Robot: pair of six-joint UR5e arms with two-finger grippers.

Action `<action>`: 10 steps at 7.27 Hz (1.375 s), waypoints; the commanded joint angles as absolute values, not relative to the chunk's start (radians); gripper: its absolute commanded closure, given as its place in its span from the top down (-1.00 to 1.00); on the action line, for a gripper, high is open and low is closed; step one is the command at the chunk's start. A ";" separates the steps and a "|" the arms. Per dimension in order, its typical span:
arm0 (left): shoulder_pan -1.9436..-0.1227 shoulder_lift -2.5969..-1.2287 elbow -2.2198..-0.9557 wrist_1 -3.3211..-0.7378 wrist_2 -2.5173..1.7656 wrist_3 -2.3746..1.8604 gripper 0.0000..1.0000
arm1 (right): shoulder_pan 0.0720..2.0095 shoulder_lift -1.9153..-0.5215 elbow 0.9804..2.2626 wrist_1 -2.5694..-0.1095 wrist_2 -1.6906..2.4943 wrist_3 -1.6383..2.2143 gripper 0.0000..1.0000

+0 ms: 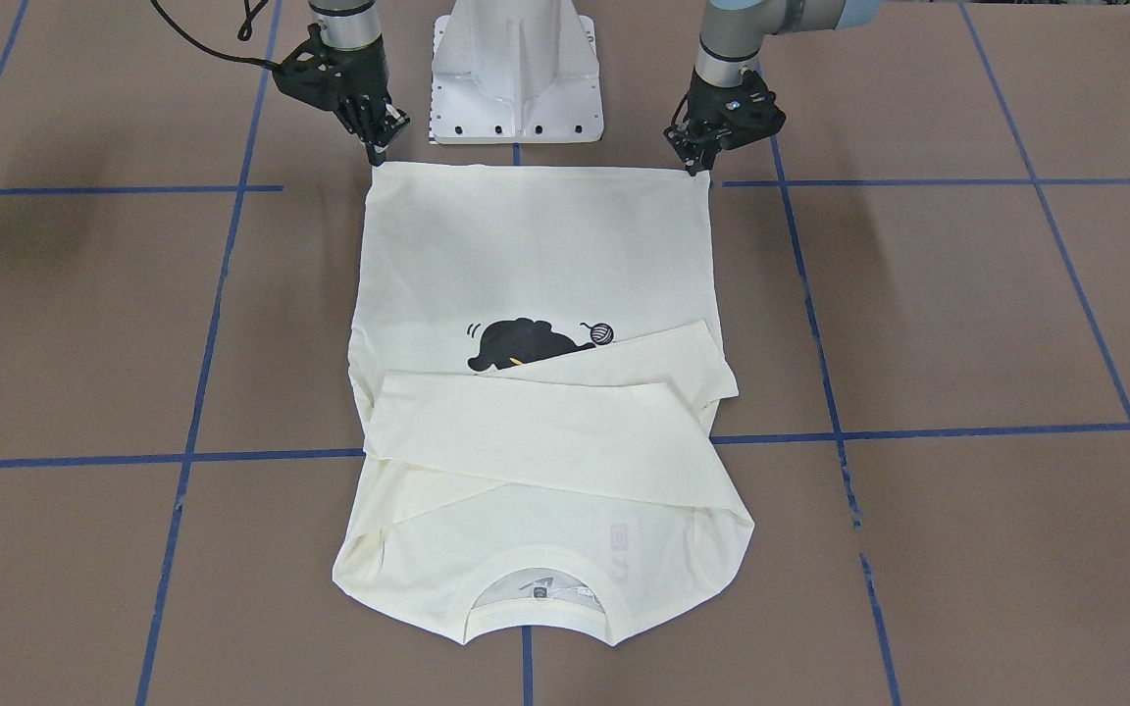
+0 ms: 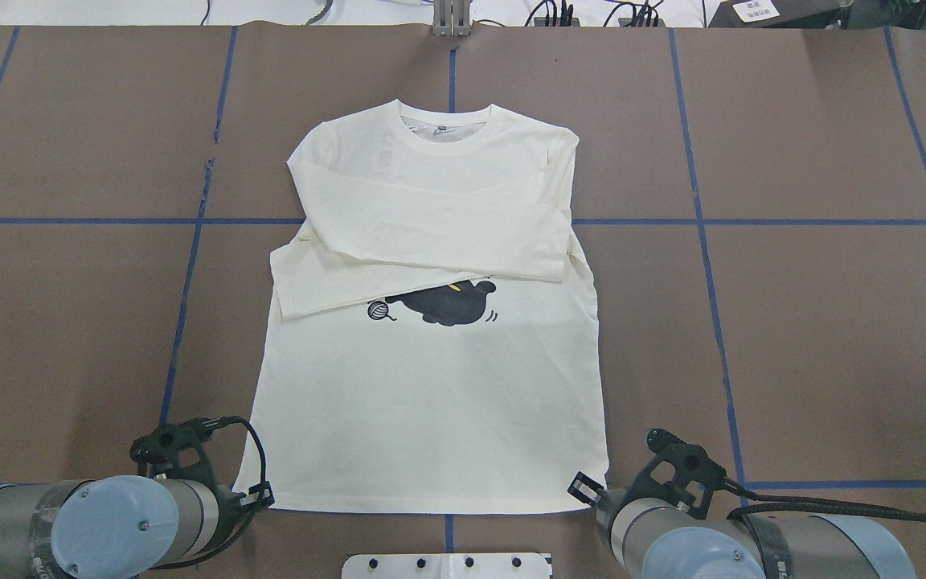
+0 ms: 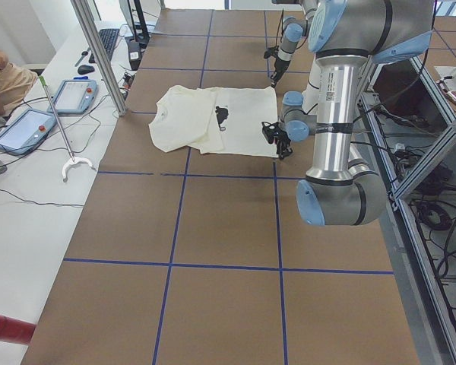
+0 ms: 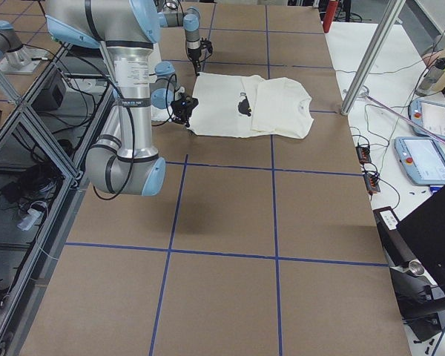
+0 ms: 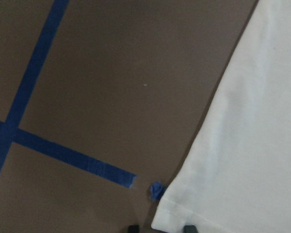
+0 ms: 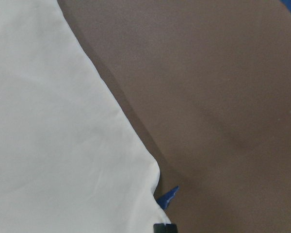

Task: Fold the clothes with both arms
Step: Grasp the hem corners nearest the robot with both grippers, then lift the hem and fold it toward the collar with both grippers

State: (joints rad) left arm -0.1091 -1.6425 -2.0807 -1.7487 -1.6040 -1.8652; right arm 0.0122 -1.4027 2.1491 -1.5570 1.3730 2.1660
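Left end effector (image 1: pixel 697 167), parted, straddles one T-shirt (image 1: pixel 536 255) corner; right end effector (image 1: pixel 376 152) at another, shut.

One cream T-shirt (image 2: pixel 431 402) lies on the one brown table (image 2: pixel 833 322), with two sleeves (image 2: pixel 447 233) crossed over it and one black cat print (image 2: pixel 451 305) beside one printed yarn ball (image 2: pixel 379 310). Two arms show in the overhead view, the left arm (image 2: pixel 101 523) in the lower left corner and the right arm (image 2: pixel 720 547) in the lower right. Each ends in one hand, so there are two: the left hand (image 1: pixel 698 162) and the right hand (image 1: pixel 375 152). One white pedestal base (image 1: pixel 516 69) stands at the top middle of the front-facing view. In the exterior left view, two tablets (image 3: pixel 74 95) lie near the left edge, one keyboard (image 3: pixel 110 38) sits near the top, and one red cylinder (image 3: pixel 4 328) is in the lower left corner
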 commanded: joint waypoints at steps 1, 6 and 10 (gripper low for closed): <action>-0.109 -1.643 -2.089 -1.749 -1.606 -1.864 -1.00 | 0.012 -1.407 2.149 -1.557 1.373 2.166 -1.00; -0.095 -1.646 -2.210 -1.651 -1.606 -1.870 -1.00 | 0.017 -1.452 2.210 -1.557 1.376 2.158 -1.00; -0.002 -1.658 -2.322 -1.580 -1.623 -1.922 -1.00 | -0.104 -1.618 2.378 -1.557 1.370 2.169 -1.00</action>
State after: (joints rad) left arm -0.0236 -1.6532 -2.2927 -1.5907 -1.6124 -1.8981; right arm -0.0543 -1.5872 2.3442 -1.5570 1.3763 2.1628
